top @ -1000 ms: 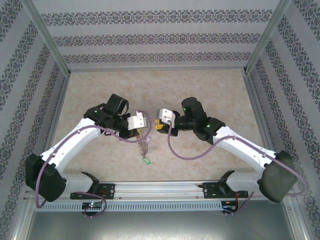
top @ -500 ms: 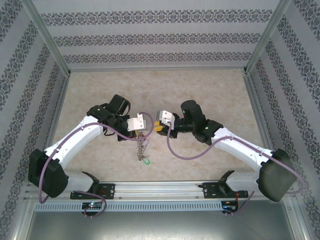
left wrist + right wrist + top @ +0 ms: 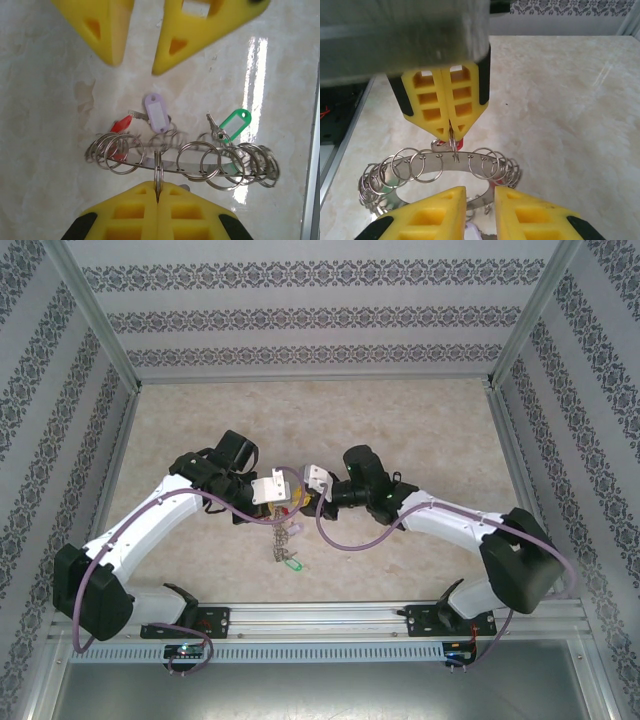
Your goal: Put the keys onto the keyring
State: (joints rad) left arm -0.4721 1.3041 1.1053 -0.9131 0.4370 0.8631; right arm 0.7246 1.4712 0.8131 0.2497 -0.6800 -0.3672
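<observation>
Has brought right gripper (image 3: 136,62), parted and empty, left to the keyring (image 3: 170,167) at frame centre. Clamps one wire loop (image 3: 158,172) in left gripper (image 3: 157,189). Sets up the threading step.

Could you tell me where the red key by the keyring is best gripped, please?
Probably the red key's head, approached from the right gripper's side, opposite the keyring: the head is the broadest part, wire loops overlap its ring-side edge, and the thin blade ends against the purple tag.
</observation>
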